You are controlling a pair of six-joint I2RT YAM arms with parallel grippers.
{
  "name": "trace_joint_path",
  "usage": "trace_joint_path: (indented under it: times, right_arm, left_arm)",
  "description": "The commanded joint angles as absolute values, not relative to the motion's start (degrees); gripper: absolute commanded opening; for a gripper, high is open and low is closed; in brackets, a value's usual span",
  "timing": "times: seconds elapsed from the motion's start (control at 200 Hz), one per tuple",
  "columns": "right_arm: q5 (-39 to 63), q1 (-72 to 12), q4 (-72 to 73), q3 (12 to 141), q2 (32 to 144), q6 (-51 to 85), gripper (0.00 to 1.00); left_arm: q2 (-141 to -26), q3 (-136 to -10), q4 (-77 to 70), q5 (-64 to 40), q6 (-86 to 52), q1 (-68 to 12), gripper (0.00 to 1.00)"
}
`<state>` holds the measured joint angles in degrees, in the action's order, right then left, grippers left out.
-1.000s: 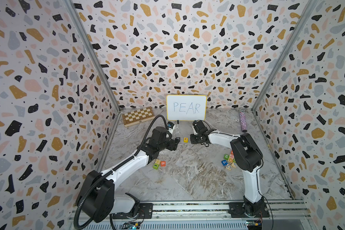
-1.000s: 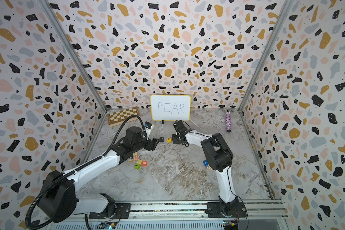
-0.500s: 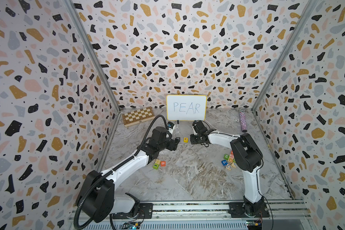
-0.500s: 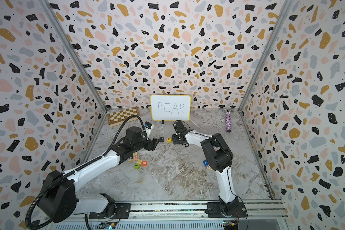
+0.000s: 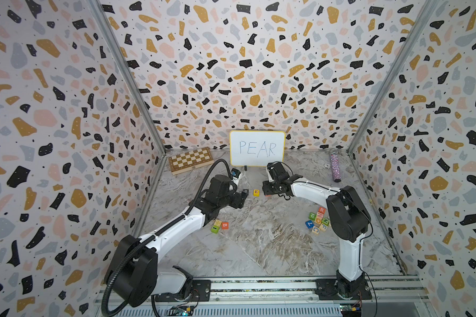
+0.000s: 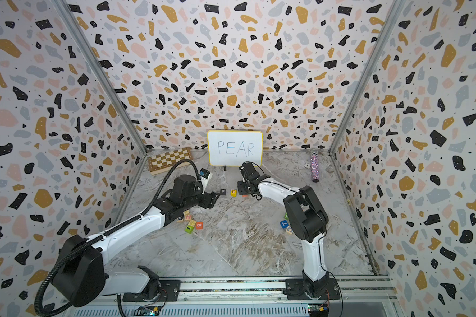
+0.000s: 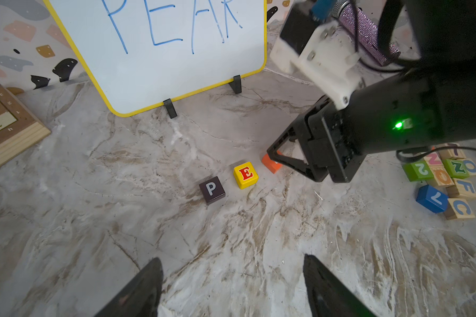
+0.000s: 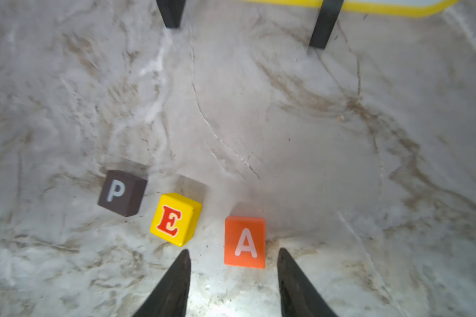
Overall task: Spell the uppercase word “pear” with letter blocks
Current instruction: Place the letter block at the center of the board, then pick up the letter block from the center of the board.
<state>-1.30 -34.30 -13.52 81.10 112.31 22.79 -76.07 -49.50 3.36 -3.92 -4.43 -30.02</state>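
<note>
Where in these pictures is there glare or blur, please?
Right wrist view: a bright glare patch on the table close to the A block; the P block looks slightly soft. Left wrist view: the white mount on the right arm is blurred. Both top views: even light, no glare.

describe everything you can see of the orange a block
The orange A block is a small cube with softly rounded edges, matte orange all over, with a white capital A on its top face. It sits flat on the marbled table, next in line after the yellow E block, with a gap between them. The right tool stands open, flanking its near end, with neither fingertip touching it.
</note>
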Motion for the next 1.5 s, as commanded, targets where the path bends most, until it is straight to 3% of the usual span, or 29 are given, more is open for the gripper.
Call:
trace_joint_path:
  times: [0.0,0.135,0.205,0.325,0.406,0.466,0.561,0.731,0.806,0.906,0.971,1.107,1.492]
  right_arm:
    - [-3.1,-34.2,-15.2,79.7,105.6,21.4,0.53]
    - [-6.2,-30.8,-13.4,73.5,98.2,20.9,0.54]
    - [-4.2,-27.5,-11.3,69.4,93.7,20.7,0.63]
    - [-4.6,-23.2,-11.1,64.1,87.0,19.9,0.69]
    - [-5.5,-20.8,-10.4,60.2,82.9,19.9,0.79]
    - [-2.5,-17.7,-9.5,57.2,80.5,20.9,1.0]
    - [1.8,-13.1,-9.5,53.3,78.1,20.3,0.99]
    - [-4.5,-9.2,-10.9,46.5,75.1,21.7,0.99]
    - [0.9,-4.1,-12.1,45.0,75.6,22.9,1.0]
    - [11.3,3.2,-10.7,42.5,77.3,24.4,0.8]
    - [13.8,5.4,-10.3,41.8,78.8,25.0,0.77]
    - [12.9,5.3,-11.3,42.7,82.1,24.7,0.71]
    - [4.6,0.9,-11.3,43.0,84.2,24.7,0.68]
  left_arm:
    - [-73.8,-52.7,4.2,-5.2,-4.0,-30.1,0.8]
    - [-74.2,-56.3,6.8,-6.1,-3.5,-31.4,0.82]
    - [-75.0,-58.5,7.8,-4.7,-1.8,-33.3,0.83]
    - [-77.6,-61.9,8.0,-4.1,-0.6,-36.1,0.85]
    - [-80.2,-64.4,7.9,-4.7,0.1,-37.8,0.87]
    - [-82.4,-66.5,8.0,-4.9,0.8,-39.2,0.87]
    - [-86.0,-69.7,7.8,-6.3,3.1,-41.8,0.88]
    - [-93.6,-75.5,7.9,-9.6,3.9,-45.6,0.87]
    - [-96.8,-77.8,8.1,-10.8,3.8,-46.9,0.87]
    - [-100.9,-80.1,7.5,-12.1,3.5,-48.3,0.86]
    - [-103.3,-81.7,8.0,-13.2,3.2,-49.0,0.86]
    - [-106.9,-84.0,8.7,-14.4,3.3,-50.3,0.86]
    - [-111.7,-87.6,11.7,-16.9,4.1,-50.8,0.86]
